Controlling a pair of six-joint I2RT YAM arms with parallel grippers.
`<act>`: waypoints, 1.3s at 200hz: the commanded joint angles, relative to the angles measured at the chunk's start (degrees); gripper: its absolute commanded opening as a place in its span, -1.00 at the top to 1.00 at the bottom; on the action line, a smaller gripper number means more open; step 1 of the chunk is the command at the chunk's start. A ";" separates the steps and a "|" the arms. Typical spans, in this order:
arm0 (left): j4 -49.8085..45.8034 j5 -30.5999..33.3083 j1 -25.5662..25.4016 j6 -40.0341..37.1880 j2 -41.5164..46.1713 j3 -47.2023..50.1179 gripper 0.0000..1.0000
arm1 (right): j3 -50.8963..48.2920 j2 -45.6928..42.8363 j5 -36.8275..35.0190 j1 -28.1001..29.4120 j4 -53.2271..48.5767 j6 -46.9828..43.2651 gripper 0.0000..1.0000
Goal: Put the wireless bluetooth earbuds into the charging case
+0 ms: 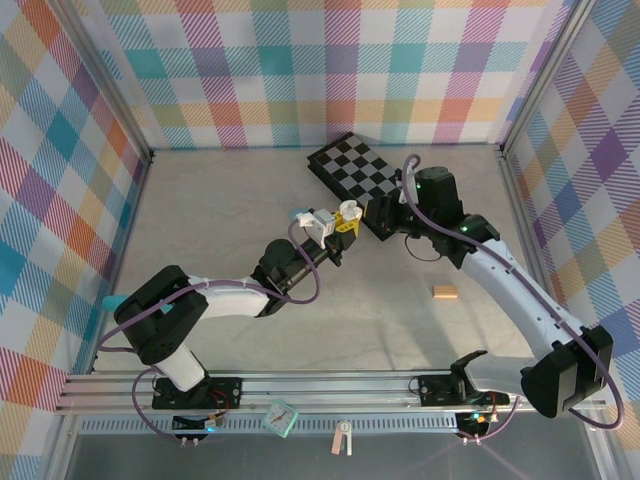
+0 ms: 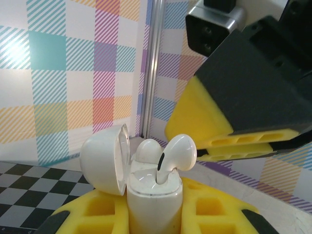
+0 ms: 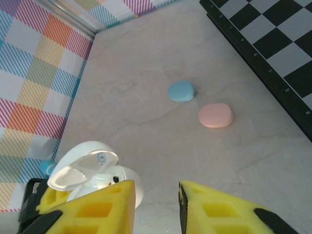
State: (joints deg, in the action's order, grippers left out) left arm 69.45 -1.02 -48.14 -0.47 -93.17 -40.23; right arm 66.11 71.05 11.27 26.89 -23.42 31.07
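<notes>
**Operator:** Report the condition of both sets of fingers.

**Technician:** The left gripper (image 2: 153, 217) is clamped on the charging case (image 2: 153, 200). The lower body of the case sits between its two yellow foam pads (image 2: 95, 212). The right gripper (image 3: 156, 209) has its fingers parted and holds nothing. Bare table (image 3: 146, 112) shows through the gap, and the case stands just outside one finger.

**Operator:** Why is the case held rather than set down?

**Technician:** As a judgement, the clamp keeps the case upright with its sockets facing up, where the other arm can reach from above. The lid (image 2: 105, 158) is swung fully back, beside the sockets, so it does not block entry.

**Operator:** Locate the earbuds.

**Technician:** One white earbud (image 2: 146, 148) sits in the socket nearer the lid. The second earbud (image 2: 179, 150) has its stem in the other socket. Its head leans away from the lid and stands proud of the case. It lies just below the right finger pad (image 2: 197, 122), but contact cannot be confirmed.

**Operator:** What does the next move call for?

**Technician:** As a judgement, a light downward press to straighten and seat the second earbud. A sideways push could tip it out or twist the case in the foam.

**Operator:** Other items?

**Technician:** Beyond the right fingertips, a blue oval piece (image 3: 181, 91) and a pink oval piece (image 3: 215, 115) lie on the table. They are near each other and well apart from the case.
</notes>
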 commanded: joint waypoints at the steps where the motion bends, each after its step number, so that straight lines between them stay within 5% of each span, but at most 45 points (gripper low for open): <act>1: 4.35 -1.26 -0.20 -0.24 1.73 0.41 1.00 | 2.12 1.24 2.19 -0.14 -0.78 -0.44 0.41; 68: 3.59 -1.09 -0.11 -0.84 1.56 0.15 1.00 | 2.99 1.67 11.99 0.11 -2.14 -3.85 0.40; 134: 3.01 -1.68 -0.11 -1.19 0.84 -0.19 1.00 | 5.56 0.63 11.93 2.45 -8.38 -8.53 0.40; 260: 4.88 -2.00 0.34 -1.10 2.27 2.35 1.00 | 9.33 -0.29 0.84 0.48 -11.52 -8.41 0.32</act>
State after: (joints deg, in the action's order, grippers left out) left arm 70.70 -2.33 -47.92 -1.08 -93.14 -38.57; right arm 73.19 70.17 14.59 28.16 -34.02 23.07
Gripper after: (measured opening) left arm 0.195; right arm 0.338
